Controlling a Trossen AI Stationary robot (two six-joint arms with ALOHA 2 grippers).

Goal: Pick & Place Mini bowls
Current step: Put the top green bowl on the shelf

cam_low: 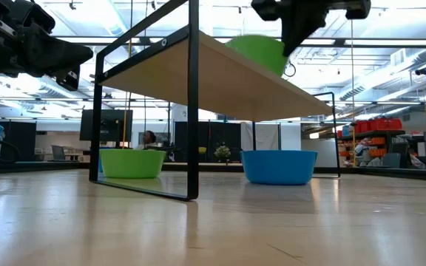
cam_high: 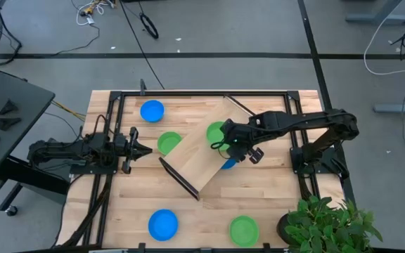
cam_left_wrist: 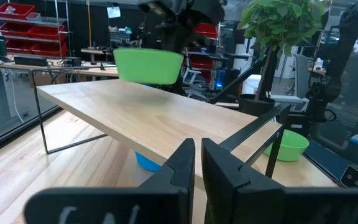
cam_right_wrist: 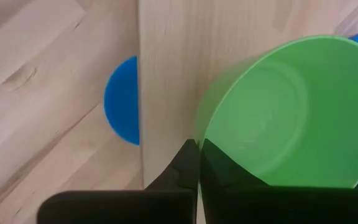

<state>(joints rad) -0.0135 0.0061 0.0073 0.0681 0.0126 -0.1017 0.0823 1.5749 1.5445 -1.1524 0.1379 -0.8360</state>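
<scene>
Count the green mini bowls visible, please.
3. One green bowl is held by the right gripper above the wooden tray; one beside its left edge; one near the plant.

A blue bowl (cam_high: 228, 164) lies mostly hidden under the wooden tray (cam_high: 202, 151), seemingly alone.

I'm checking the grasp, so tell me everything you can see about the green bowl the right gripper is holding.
The green bowl is small, round and shallow, in glossy bright green plastic, and empty. The right gripper is shut on its rim, holding it tilted above the pale wooden tray, near that raised board's middle. The low view shows the bowl's underside at the board's top; whether they touch is unclear.
</scene>
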